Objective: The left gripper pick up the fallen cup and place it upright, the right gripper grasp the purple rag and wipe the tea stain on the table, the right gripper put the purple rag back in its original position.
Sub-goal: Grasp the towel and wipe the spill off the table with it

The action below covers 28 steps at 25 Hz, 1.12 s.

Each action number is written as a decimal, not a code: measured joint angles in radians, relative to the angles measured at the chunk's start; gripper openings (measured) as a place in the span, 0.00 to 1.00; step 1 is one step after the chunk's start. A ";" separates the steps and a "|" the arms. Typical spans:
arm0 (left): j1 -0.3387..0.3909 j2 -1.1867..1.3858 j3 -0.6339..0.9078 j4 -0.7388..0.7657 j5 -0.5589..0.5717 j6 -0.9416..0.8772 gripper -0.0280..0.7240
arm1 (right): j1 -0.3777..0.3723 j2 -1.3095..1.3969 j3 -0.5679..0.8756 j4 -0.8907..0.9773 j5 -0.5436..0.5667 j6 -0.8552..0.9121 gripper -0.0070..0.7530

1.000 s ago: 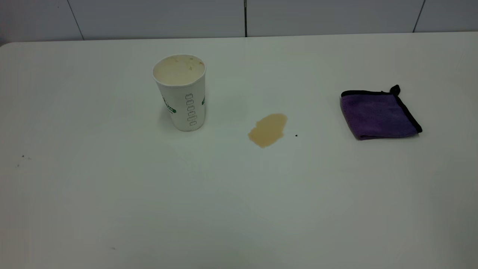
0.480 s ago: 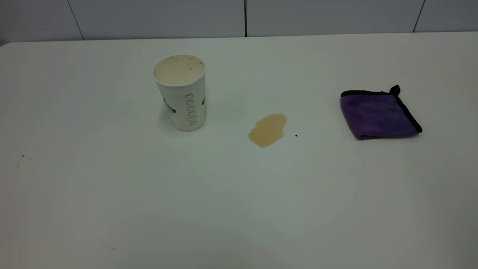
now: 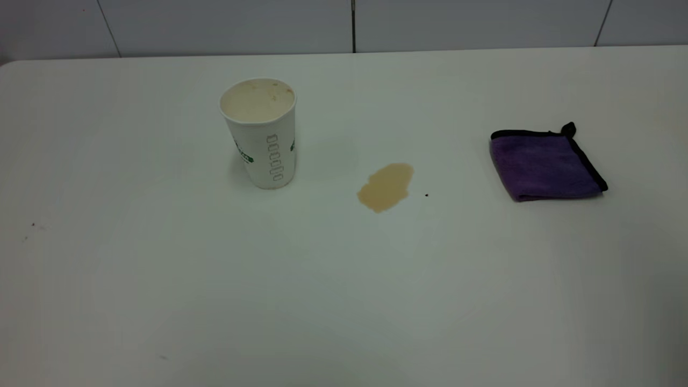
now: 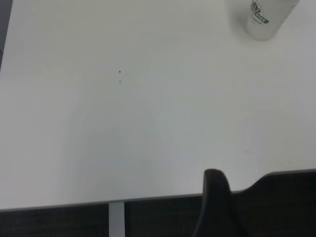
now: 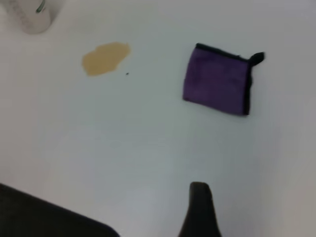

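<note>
I see the cup (image 3: 260, 131) standing up straight on the tabletop (image 3: 344, 279), so I think the first job is done. My left tool (image 4: 213, 197) is pulled back near the tabletop's edge, and the cup is far out ahead of it. That tool is apart.

Now I think it is the rag's turn. My right tool (image 5: 198, 207) hangs above the tabletop, also back from everything. The purple rag (image 5: 217, 81) lies flat out in front of it, folded into a square, with nothing touching it. The tea stain (image 5: 105, 58) is ahead too, off to the other side, between the rag and the cup. This tool is apart too.

The rag sits well away from the stain so it stays dry until I grab it.
</note>
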 joint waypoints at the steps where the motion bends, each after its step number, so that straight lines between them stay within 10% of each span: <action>1: 0.000 0.000 0.000 0.000 0.000 0.000 0.74 | 0.000 0.081 -0.004 0.032 -0.030 -0.047 0.84; 28: 0.000 0.000 0.000 0.000 0.000 0.000 0.74 | 0.066 1.463 -0.798 0.182 -0.185 -0.185 0.79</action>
